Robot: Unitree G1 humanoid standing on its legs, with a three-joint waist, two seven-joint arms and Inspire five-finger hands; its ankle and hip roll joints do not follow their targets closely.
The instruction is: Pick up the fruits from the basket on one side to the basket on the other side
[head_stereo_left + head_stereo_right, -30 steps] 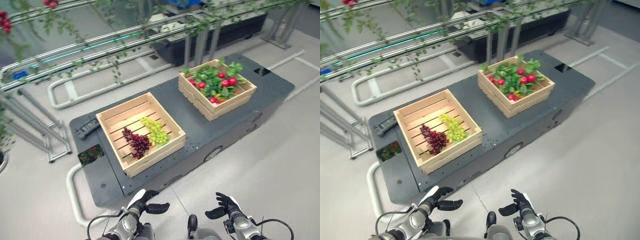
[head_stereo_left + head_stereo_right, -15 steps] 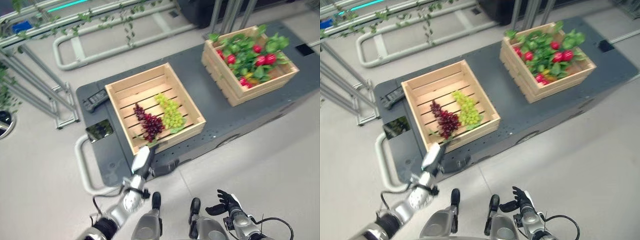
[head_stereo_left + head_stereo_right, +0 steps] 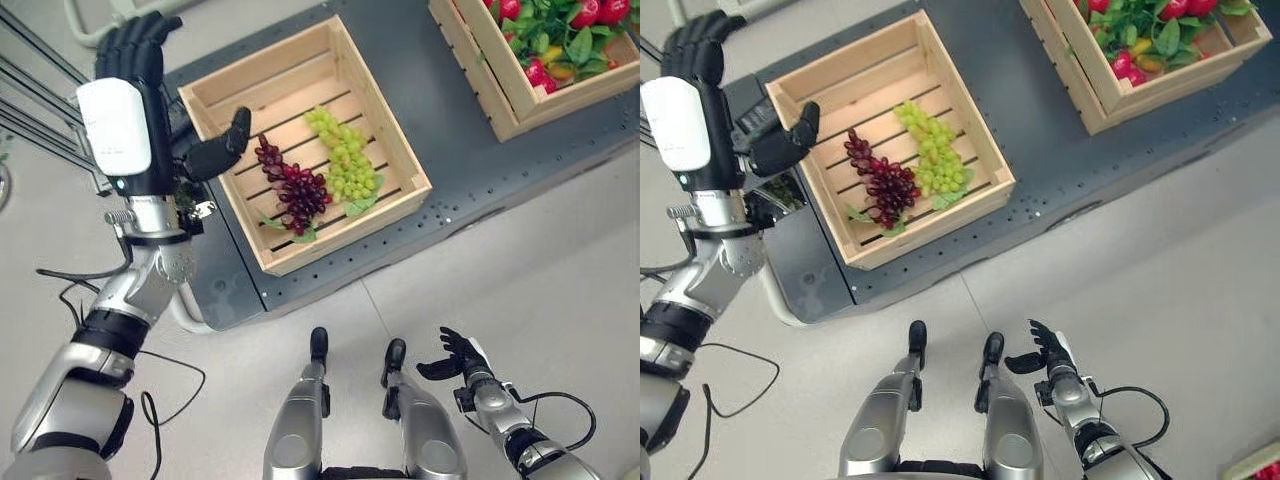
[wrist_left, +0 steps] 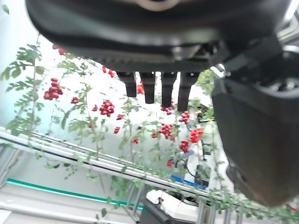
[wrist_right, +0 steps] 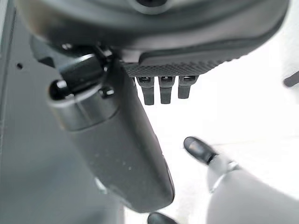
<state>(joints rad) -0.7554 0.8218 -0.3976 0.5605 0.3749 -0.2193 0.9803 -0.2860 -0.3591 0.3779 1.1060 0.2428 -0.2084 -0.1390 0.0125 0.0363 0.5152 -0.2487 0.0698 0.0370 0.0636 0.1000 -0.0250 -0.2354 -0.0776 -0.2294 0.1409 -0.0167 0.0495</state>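
Note:
A wooden crate [image 3: 340,236] on the grey platform [image 3: 450,150] holds a purple grape bunch [image 3: 292,188] and a green grape bunch [image 3: 345,165] side by side. A second crate [image 3: 498,92] at the far right is full of red fruits [image 3: 584,14] among green leaves. My left hand [image 3: 122,120] is raised beside the near crate's left edge, open, its straight fingers [image 4: 154,86] pointing away and its thumb toward the crate; it holds nothing. My right hand [image 3: 462,357] hangs low over the floor, open and empty.
Slanted metal frame bars [image 3: 40,75] stand left of the platform behind my left hand. Past the left hand's fingers hang vines with red berry clusters [image 4: 107,108] above metal rails. Bare floor lies between me and the platform's front edge.
The camera has tilted down and closer to the crates. My left arm has risen from near the platform's front to beside the grape crate. The right hand stays low.

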